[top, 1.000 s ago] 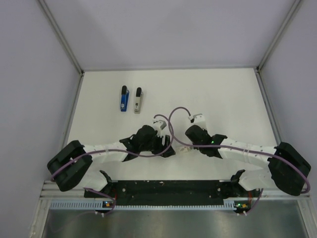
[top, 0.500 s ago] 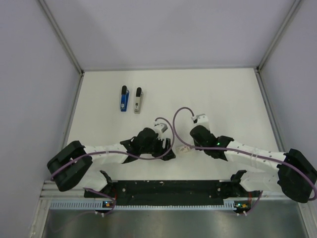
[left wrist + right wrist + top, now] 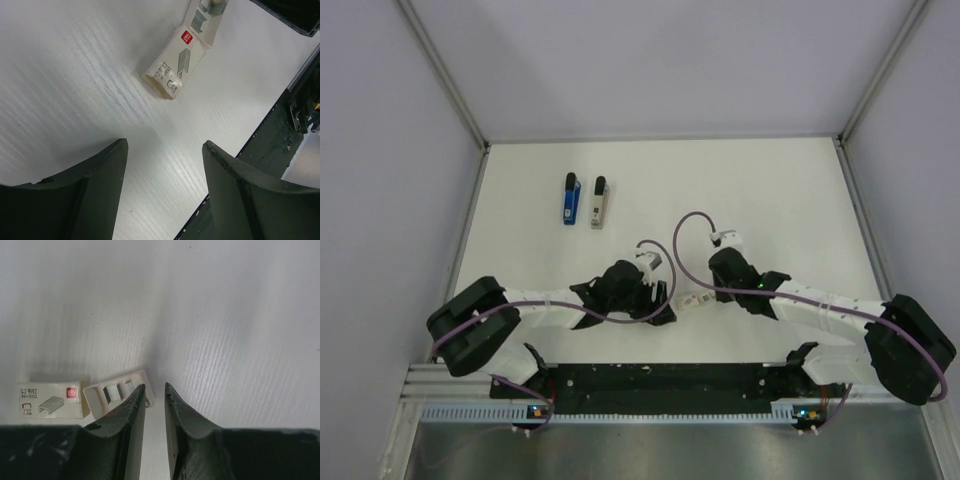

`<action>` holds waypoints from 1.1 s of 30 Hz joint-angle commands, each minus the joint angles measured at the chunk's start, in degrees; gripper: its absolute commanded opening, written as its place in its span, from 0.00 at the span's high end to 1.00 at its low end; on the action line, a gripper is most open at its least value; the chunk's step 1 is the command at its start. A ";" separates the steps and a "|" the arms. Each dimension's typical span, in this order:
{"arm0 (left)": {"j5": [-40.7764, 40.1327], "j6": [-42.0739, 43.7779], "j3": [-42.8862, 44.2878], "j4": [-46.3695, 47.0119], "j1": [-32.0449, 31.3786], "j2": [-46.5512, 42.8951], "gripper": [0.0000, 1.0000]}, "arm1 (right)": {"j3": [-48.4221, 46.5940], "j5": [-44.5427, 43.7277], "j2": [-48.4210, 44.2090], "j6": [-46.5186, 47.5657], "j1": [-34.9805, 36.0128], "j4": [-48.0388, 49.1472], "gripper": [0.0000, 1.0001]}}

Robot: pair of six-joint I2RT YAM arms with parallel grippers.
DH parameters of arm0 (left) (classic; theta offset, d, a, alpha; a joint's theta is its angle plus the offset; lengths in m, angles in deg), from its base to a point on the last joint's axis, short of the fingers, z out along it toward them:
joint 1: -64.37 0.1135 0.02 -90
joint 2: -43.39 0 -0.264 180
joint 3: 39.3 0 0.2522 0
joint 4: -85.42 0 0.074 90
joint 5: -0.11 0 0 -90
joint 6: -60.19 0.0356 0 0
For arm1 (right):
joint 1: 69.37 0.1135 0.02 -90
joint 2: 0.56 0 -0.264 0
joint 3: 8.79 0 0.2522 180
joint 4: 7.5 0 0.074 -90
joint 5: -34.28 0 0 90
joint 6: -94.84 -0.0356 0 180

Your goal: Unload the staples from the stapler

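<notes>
The stapler (image 3: pixel 571 200) lies at the table's far left: a blue body with a black end. A second, silver-grey stapler rests right beside it. Both grippers are well in front of it, near the table's middle. My left gripper (image 3: pixel 663 300) (image 3: pixel 165 142) is open wide over bare table. My right gripper (image 3: pixel 708 290) (image 3: pixel 155 385) has its jaws a narrow gap apart, with table showing between them. A white staple box sleeve (image 3: pixel 175 62) (image 3: pixel 50 400) lies between the grippers. Its pulled-out tray (image 3: pixel 112 392) (image 3: pixel 207 12) ends at my right gripper's left fingertip. No loose staples show.
The white table (image 3: pixel 770 190) is walled by pale panels at the back and both sides. A black mounting rail (image 3: pixel 660 378) runs along the near edge behind the arm bases. Purple cables (image 3: pixel 685 225) loop above both wrists.
My right gripper has narrowed its jaws, the fingertips staying at the tray's end. My left arm has edged toward the table's near side, its jaws slightly narrower. The stapler has not moved.
</notes>
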 commanded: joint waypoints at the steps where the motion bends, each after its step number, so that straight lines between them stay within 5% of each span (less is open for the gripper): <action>1: 0.35 -0.82 1.94 3.74 -0.44 1.72 0.33 | 0.61 2.34 1.01 0.71 -0.81 4.15 0.78; 12: 0.97 -0.91 3.43 4.10 -0.53 3.57 0.36 | 0.87 3.83 3.12 1.15 -2.12 5.82 0.80; 26: -0.09 -0.47 5.89 3.92 -0.53 5.59 0.36 | 1.31 5.68 2.86 0.53 -2.13 5.12 0.99; 33: 0.17 -0.64 6.77 3.92 -0.53 6.38 0.36 | 1.67 4.89 1.20 0.01 -2.12 4.24 1.00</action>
